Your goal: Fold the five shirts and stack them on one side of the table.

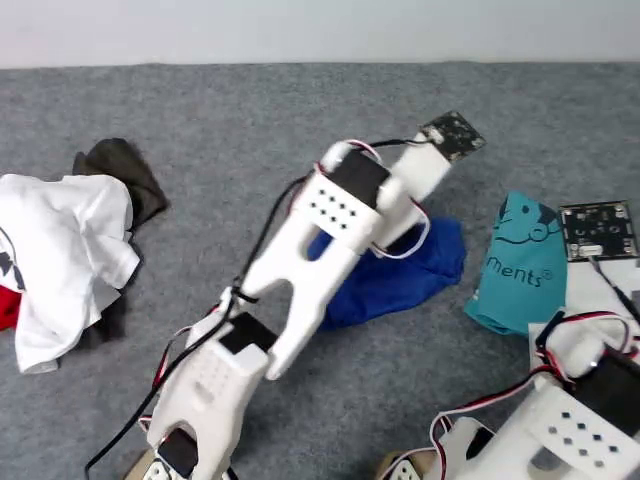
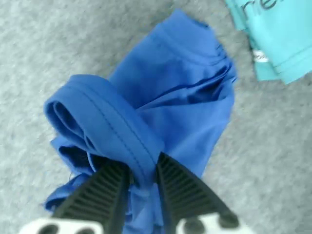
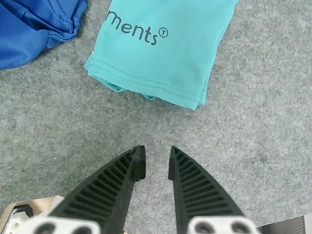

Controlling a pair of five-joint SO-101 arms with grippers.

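shirts: 5 – white shirt point(image 1: 65, 250), dark shirt point(image 1: 125, 170), red shirt point(image 1: 6, 305), blue shirt point(image 1: 400, 275), teal shirt point(image 1: 520, 265) | arms point(image 1: 320, 240) point(image 1: 560, 425): 2

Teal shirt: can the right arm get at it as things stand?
Probably yes. The right gripper hangs just short of the teal shirt, with only grey table surface between them.

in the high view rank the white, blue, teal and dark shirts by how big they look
1. white shirt
2. blue shirt and teal shirt, too close to rank; the left arm covers part of the blue one
3. dark shirt, partly under the white one
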